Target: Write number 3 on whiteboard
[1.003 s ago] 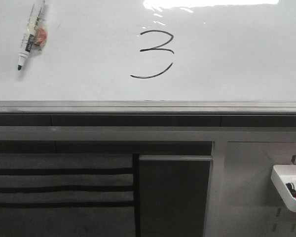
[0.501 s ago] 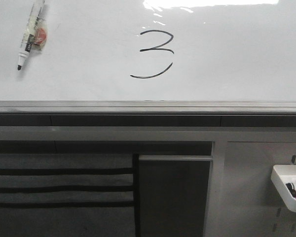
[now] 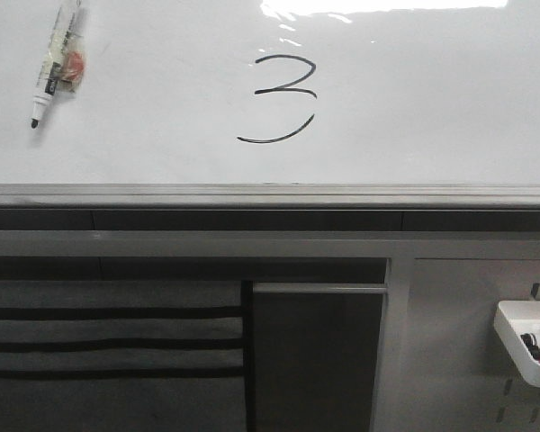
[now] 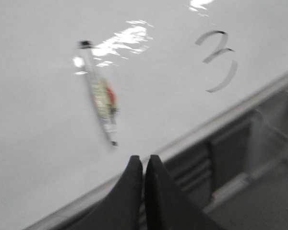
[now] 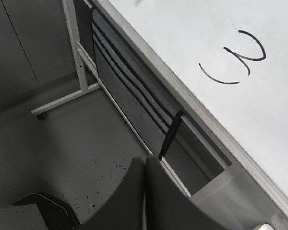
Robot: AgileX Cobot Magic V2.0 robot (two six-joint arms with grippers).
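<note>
- The left gripper (image 4: 143, 165) has its fingers pressed together on nothing, hanging off the whiteboard (image 4: 43, 143) near its grey edge rail (image 4: 216, 122).
- The right gripper (image 5: 145, 167) is likewise closed and empty, below the board over the floor.
- Across the last second nothing shifts in the front view: the marker (image 3: 54, 63) lies on the board at upper left, well apart from the number 3 (image 3: 283, 97).
- The digit sits mid-board, its lower curve detached; the writing looks finished.
- The left wrist picture is blurred, so the marker's cap is unclear; neither arm shows in the front view.
</note>
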